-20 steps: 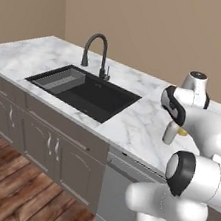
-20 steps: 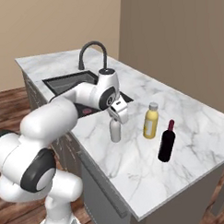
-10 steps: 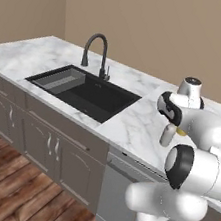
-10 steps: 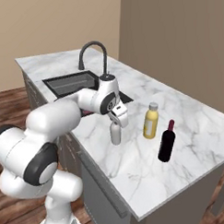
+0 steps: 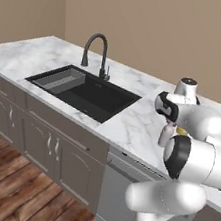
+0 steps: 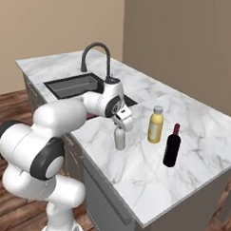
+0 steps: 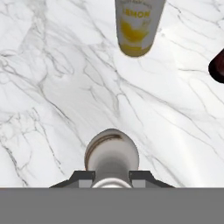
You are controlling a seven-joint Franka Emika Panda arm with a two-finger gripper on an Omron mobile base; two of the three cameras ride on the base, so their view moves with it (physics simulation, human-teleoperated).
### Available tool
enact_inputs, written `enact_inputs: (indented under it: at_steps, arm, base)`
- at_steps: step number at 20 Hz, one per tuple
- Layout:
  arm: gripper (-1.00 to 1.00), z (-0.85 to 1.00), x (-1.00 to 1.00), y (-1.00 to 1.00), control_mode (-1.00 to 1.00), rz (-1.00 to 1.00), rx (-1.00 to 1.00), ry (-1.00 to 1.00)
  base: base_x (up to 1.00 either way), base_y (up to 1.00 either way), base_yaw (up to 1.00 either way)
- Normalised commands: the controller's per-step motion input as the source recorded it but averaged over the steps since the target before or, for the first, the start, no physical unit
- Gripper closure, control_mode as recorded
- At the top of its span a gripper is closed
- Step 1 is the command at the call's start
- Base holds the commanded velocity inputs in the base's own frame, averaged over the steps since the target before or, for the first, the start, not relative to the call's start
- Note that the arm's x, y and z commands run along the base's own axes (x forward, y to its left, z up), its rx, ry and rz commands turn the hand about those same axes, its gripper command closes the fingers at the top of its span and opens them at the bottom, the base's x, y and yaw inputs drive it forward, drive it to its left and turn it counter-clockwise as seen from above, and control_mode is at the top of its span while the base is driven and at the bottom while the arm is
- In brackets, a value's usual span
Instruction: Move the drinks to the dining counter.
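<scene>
Placing step, last of 3 drinks by the look of it. The gripper (image 6: 121, 123) has its fingers clenched on the beige bottle (image 6: 119, 138), gripping it near the cap end. In the hand view the bottle (image 7: 112, 157) sits right between the 2 finger tips, seen end-on over marble. The bottle stands upright on the worktop (image 6: 192, 140) of the island, near its front edge, or a hair above it; I can't tell for sure if the base is touching.

The yellow juice bottle (image 6: 156, 124) and the dark red bottle (image 6: 172, 145) both stand upright on the same marble top, to the right of the held one, close to each other but not touching. The sink (image 5: 85, 89) and faucet (image 5: 99, 50) are well apart to the left. In the left base view the arm hides only part of the bottle (image 5: 166, 135).

So 2 drinks are already on the dining counter and the 3rd is at or nearly at it. Next move as I judge it: confirm the base is seated, release the fingers, lift straight up so the cap isn't dragged. Risk: it tips if the hand pulls off sideways.
</scene>
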Motion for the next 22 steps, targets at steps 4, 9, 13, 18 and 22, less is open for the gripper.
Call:
enact_inputs:
  at_steps: [4,9,13,18,22]
  arm:
    - [1.00,-0.23,0.11,0.00,-1.00,0.00,0.00,0.00]
    - [1.00,-0.23,0.10,0.00,-1.00,0.00,0.00,0.00]
    - [1.00,-0.22,0.15,0.00,-1.00,0.00,0.00,0.00]
    - [1.00,-0.26,0.14,0.00,-1.00,0.00,0.00,0.00]
    - [-1.00,-0.29,0.01,0.00,-1.00,0.00,0.00,0.00]
  base:
    - [0.00,0.00,0.00]
    - [0.00,0.00,0.00]
    - [0.00,0.00,0.00]
    - [0.00,0.00,0.00]
    - [0.00,0.00,0.00]
